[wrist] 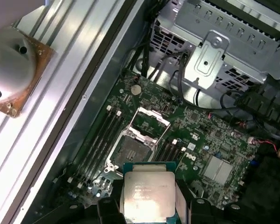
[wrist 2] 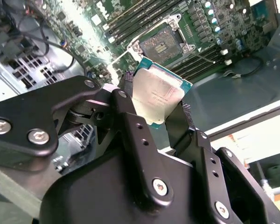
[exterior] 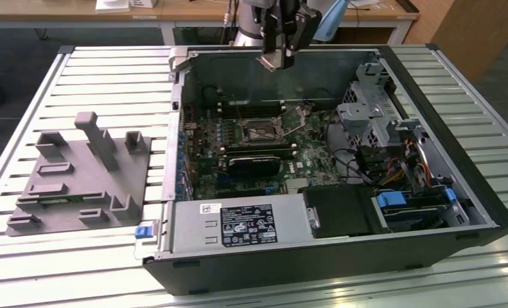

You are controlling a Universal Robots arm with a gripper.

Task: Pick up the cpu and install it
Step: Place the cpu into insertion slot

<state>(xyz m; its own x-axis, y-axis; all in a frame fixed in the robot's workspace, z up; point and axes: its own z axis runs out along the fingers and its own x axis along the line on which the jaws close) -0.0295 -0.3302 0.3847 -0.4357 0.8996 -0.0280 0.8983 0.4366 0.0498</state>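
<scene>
The hand (wrist 2: 155,109) was pinching the cpu (wrist 2: 159,91) by two of its sides, one black finger (wrist 2: 130,121) pressed on each side. The cpu hung in the air, up over the open computer case (exterior: 485,212), near the far edge of the table (exterior: 108,70) in the exterior view. It was not touching the socket (wrist: 133,149), which sat empty on the green board (wrist: 210,140) below. I think the cpu could slip, because the fingers only held thin, smooth edges. I think it could also come down crooked or turned the wrong way, and then the tiny parts inside the socket might bend. The lifted metal frame (wrist: 151,119) beside the socket could get bumped too, if the hand went down off to one side. The cpu was a small flat square. Its top was dull silver metal, smooth and a bit shiny, with a thin blue-green rim. The fingers were hard black metal bars with little holes and round screws. The socket was a dark square with a silver frame, and it looked finely dotted inside. Long thin slots (wrist: 100,140) ran next to it on the bumpy board. A grey metal box (wrist: 214,51) full of small holes stood near the board, with black wires by it. The table was made of long pale metal strips. A grey plastic tray (exterior: 82,173) with blocky bumps lay near the table edge on the exterior view's left.
</scene>
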